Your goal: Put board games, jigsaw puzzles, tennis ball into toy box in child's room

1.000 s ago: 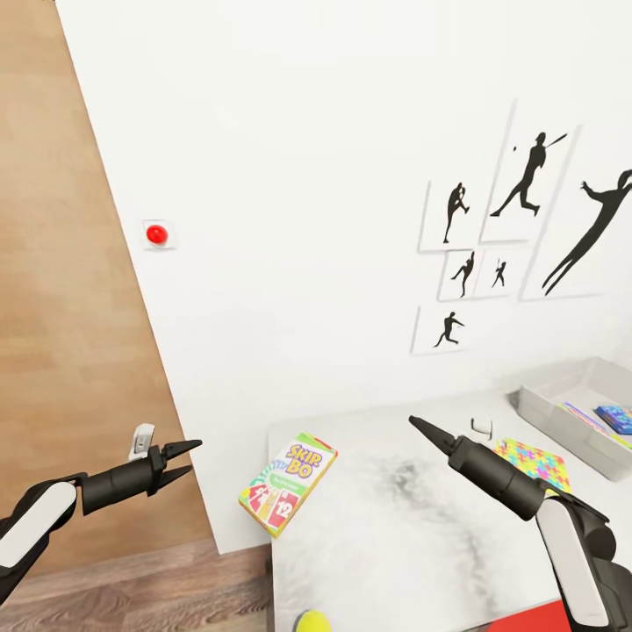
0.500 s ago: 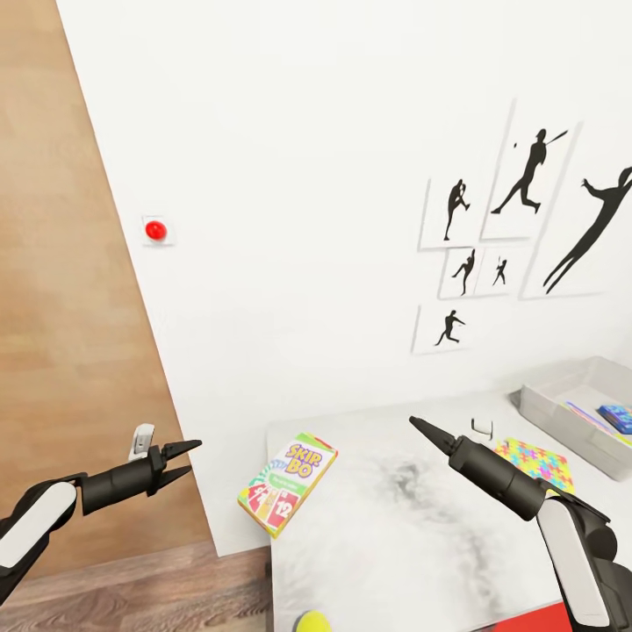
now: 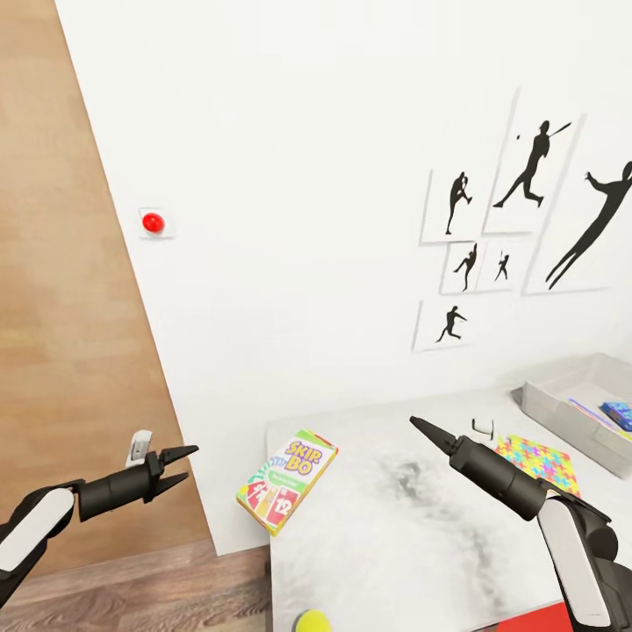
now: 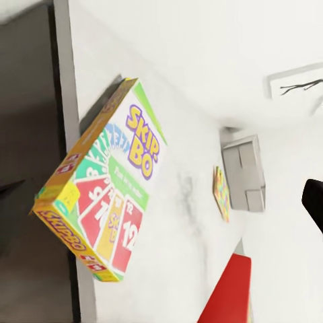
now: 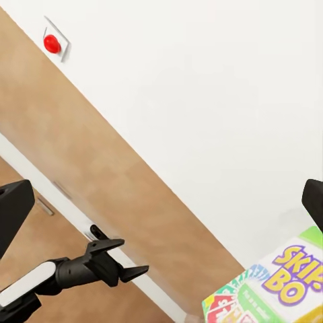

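Note:
A white-green-yellow board game [image 3: 287, 481] lies on the pale grey table [image 3: 395, 535], its corner hanging over the table's left edge; it is large in the left wrist view [image 4: 108, 195]. A jigsaw puzzle [image 3: 537, 463] lies flat near the grey toy box [image 3: 562, 412], which holds a blue item [image 3: 617, 412]. The tennis ball [image 3: 312, 621] peeks in at the table's near edge. My left gripper [image 3: 180, 465] hangs open left of the table, beside the board game. Over the table, my right gripper [image 3: 417, 427] points at the wall, its fingers [image 5: 13, 208] spread wide and empty.
A white wall with black athlete silhouettes [image 3: 527, 167] and a red button [image 3: 153, 223] stands right behind the table. A brown wooden door [image 3: 61, 307] is at the left. A red flat thing [image 3: 535, 619] lies at the table's near right corner.
The head view has shifted slightly, so the wall pictures sit a little higher. Both grippers and the things on the table keep their places.

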Controlling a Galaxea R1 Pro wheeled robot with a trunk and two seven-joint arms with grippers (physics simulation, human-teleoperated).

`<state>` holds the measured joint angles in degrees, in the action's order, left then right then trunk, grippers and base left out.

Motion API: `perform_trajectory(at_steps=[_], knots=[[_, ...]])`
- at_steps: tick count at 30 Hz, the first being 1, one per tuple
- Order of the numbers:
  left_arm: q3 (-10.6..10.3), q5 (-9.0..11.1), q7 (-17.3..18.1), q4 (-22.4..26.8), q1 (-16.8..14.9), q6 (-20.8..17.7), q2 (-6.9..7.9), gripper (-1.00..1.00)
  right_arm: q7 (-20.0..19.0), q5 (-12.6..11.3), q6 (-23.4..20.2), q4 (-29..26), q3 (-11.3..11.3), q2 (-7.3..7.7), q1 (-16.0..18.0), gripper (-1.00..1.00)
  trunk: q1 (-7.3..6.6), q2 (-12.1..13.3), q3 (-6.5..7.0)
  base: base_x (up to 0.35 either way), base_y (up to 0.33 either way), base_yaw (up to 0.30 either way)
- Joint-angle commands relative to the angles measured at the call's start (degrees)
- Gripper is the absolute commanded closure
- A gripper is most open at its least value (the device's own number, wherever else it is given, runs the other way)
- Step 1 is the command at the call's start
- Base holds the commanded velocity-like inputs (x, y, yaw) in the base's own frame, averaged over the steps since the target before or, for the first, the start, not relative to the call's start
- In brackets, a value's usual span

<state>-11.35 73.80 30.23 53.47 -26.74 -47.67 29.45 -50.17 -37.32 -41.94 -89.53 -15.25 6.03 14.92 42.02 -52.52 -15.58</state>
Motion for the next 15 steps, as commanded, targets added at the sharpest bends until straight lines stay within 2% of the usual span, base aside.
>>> perform_trajectory(at_steps=[1, 6, 11, 15], knots=[[-0.1, 0.2, 0.1, -0.3, -0.1, -0.1, -0.03, -1.0, -0.1, -0.2, -0.4, 0.0, 0.0, 0.01, 0.1, -1.0, 0.23, -0.5, -0.26, 0.0, 0.0, 0.0], [0.0, 0.2, 0.0, -0.9, -0.1, -0.1, -0.3, -1.0, -0.2, -0.3, -0.7, -0.6, -0.7, 0.09, 0.0, -1.0, 1.33, -2.5, -1.16, 0.0, 0.0, 0.0], [0.0, 0.2, -0.2, -1.0, -0.2, -0.1, -1.0, -1.0, -2.4, -0.4, -2.9, -0.9, -3.3, 0.17, 0.0, -1.0, 2.43, -4.5, -2.06, 0.0, 0.0, 0.0], [0.0, 0.2, -0.3, -1.1, -0.4, 1.9, -3.56, -1.0, -6.8, -0.4, -5.2, -1.0, -6.9, 0.13, 0.0, -1.0, 3.31, -6.1, -2.77, 0.0, 0.0, 0.0]])
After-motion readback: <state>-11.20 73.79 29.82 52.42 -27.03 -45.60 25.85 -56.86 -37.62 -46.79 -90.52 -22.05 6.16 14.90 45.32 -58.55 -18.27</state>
